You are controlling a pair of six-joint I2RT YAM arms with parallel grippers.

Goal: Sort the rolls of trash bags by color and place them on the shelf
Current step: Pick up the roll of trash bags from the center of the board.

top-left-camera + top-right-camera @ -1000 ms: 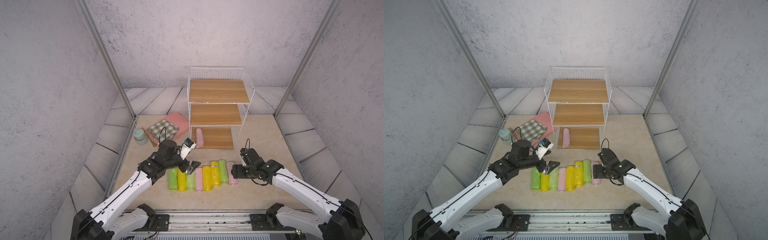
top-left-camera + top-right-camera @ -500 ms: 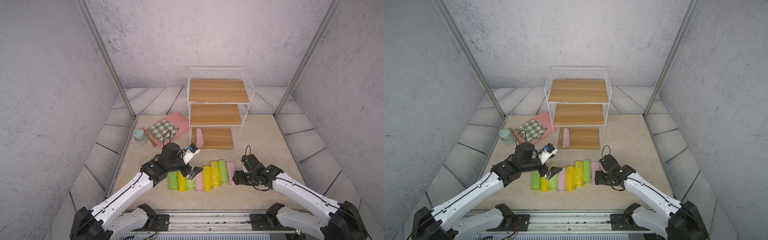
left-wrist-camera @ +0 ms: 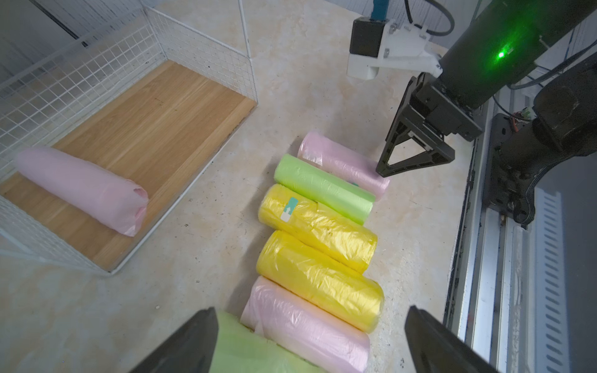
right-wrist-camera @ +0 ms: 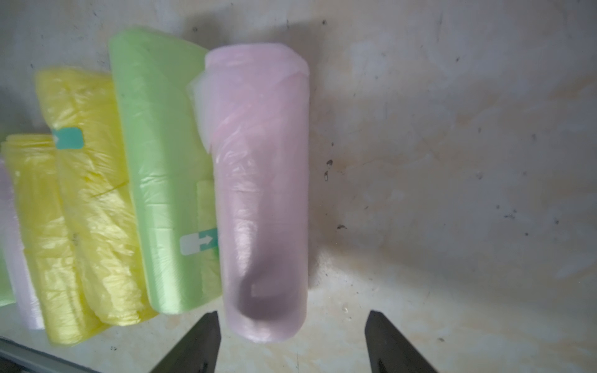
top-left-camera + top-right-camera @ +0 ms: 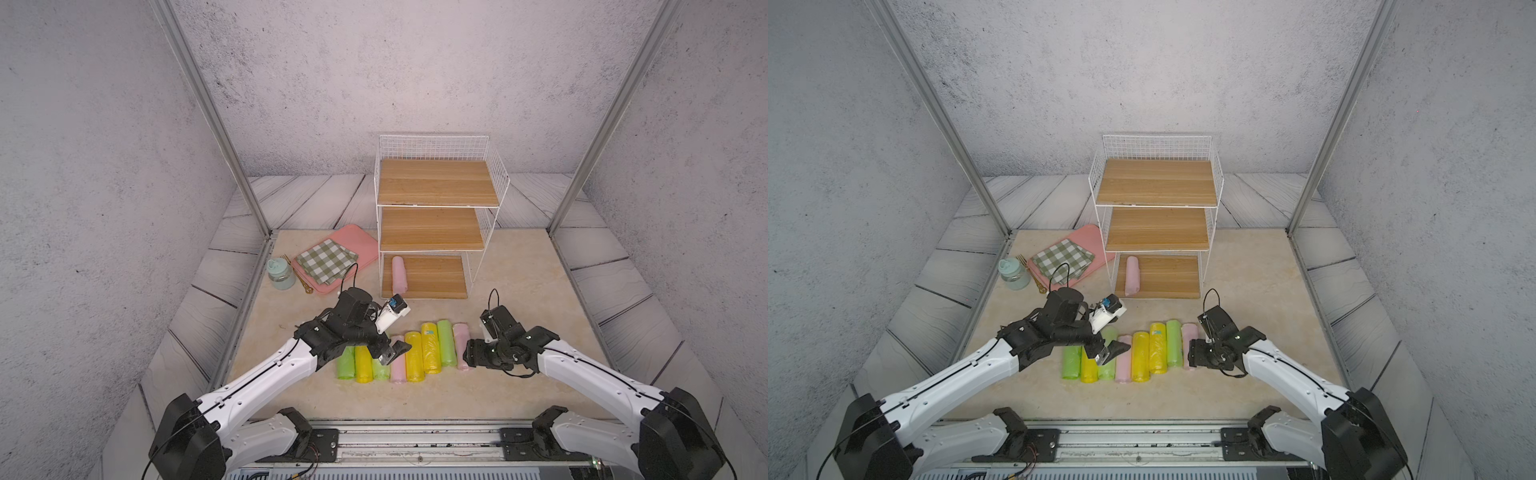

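Teal arrow stickers [image 3: 288,209] on a yellow roll [image 3: 323,226] and a green roll [image 4: 155,181]. Left gripper [image 5: 395,352] wide apart over the row [image 5: 430,353]; right gripper [image 4: 292,314] apart, astride end pink roll [image 4: 261,193]. Second pink roll [image 5: 399,274] on shelf [image 5: 436,183] bottom board.

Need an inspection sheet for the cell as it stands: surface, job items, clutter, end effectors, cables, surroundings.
Surface: beige tabletop, small dark specks, no spills seen.
Job's things: shelf with three boards; one pink roll lies on the bottom board, nothing on the upper two. Eight rolls lie side by side on the tabletop, colours mixed.
Clutter: pink tray with checkered cloth on it, mint jar, gold utensils.
End effectors: left end effector open over the row; right end effector open, jaws either side of the end pink roll.
Cables: black loop at left wrist, another at right wrist, clear of the rolls.
Surroundings: grey walls, metal posts, base rail.
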